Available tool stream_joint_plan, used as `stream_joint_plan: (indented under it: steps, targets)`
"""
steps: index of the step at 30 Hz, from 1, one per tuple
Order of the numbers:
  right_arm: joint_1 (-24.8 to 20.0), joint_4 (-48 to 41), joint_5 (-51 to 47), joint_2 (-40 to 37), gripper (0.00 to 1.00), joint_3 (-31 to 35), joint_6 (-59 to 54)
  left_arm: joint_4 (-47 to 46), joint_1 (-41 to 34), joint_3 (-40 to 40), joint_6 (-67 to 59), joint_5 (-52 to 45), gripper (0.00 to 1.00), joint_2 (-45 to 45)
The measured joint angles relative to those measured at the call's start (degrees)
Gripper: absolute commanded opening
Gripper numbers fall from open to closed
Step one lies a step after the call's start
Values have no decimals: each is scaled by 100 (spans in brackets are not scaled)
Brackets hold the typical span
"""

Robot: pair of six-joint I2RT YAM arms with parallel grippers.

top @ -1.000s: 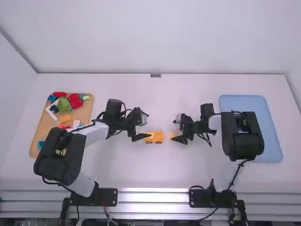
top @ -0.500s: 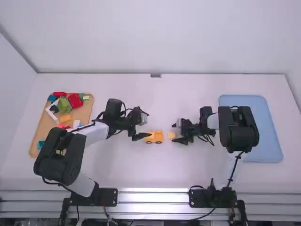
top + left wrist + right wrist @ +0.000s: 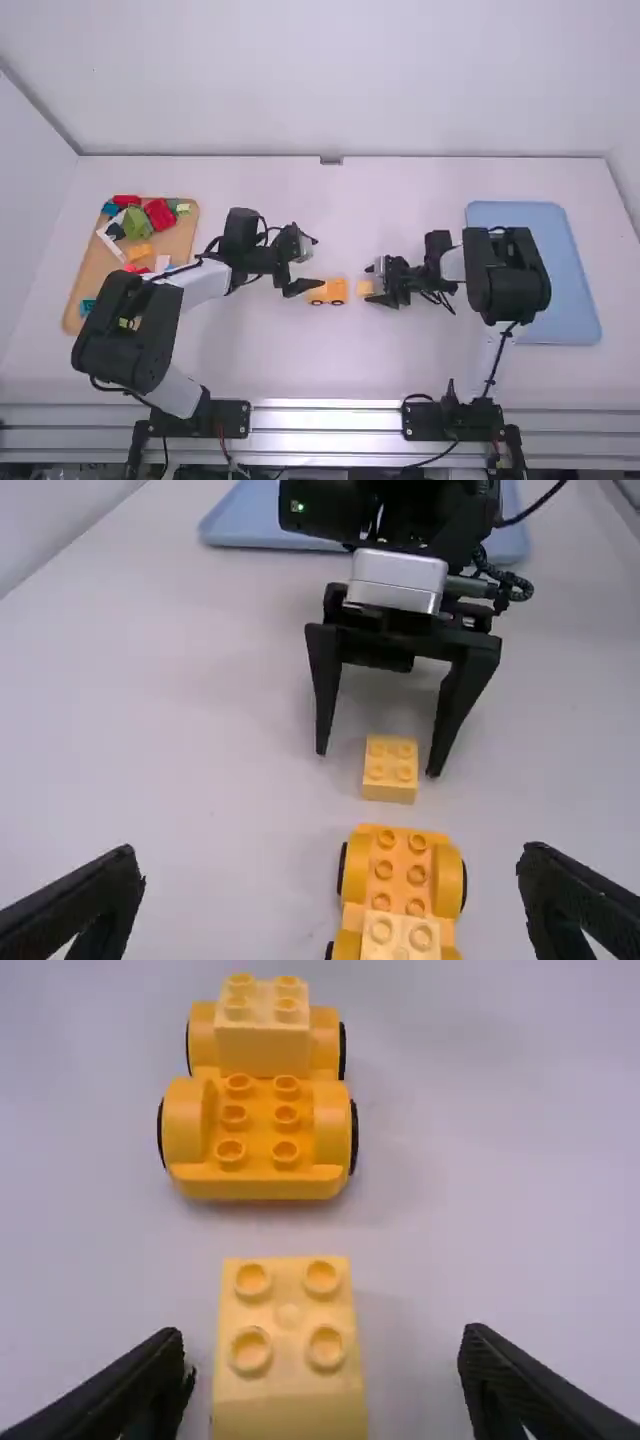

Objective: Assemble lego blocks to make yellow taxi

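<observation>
White tabletop (image 3: 340, 370) lies beneath your yellow plastic wheeled car base (image 3: 327, 292), topped by a paler plastic block (image 3: 262, 1045). Your left arm bends inward, its black left gripper (image 3: 318, 264) spread just left of that base; right of it, your black right gripper (image 3: 371, 283) sits low, fingers parted around a small pale-yellow plastic brick (image 3: 390, 770).

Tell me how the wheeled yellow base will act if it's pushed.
The base will likely roll lengthwise, given wheels at its sides. It looks like stiff molded plastic, and probably won't tip easily, sitting low and wide.
</observation>
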State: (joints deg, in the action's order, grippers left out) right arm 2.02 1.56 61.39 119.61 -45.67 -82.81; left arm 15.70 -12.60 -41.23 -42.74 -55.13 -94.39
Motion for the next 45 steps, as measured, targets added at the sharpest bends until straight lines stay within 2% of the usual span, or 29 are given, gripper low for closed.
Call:
stream_joint_plan:
  steps: [8,13,16,24,32,35,39,45]
  targets:
    - [0,195,-26,0,54,44,389,-15,0,0,22,-20,99,2]
    - [46,76,-46,0,28,48,472,-66,0,0,37,-37,99,0]
    - [90,94,-48,0,25,52,485,-177,0,0,35,-85,99,2]
    - [184,-55,-20,0,25,24,625,-708,-72,24,-428,-37,99,-48]
    - [227,-1200,-31,-83,25,-348,619,332,-238,315,-487,98,99,-815]
    - [334,-1646,-39,-363,25,-437,439,667,-282,343,-485,125,99,-1198]
    - [433,-1832,-35,-671,25,-463,286,938,-284,341,-485,138,99,-1558]
    - [588,-1652,-39,-841,26,-468,382,1169,-284,341,-483,138,99,-1856]
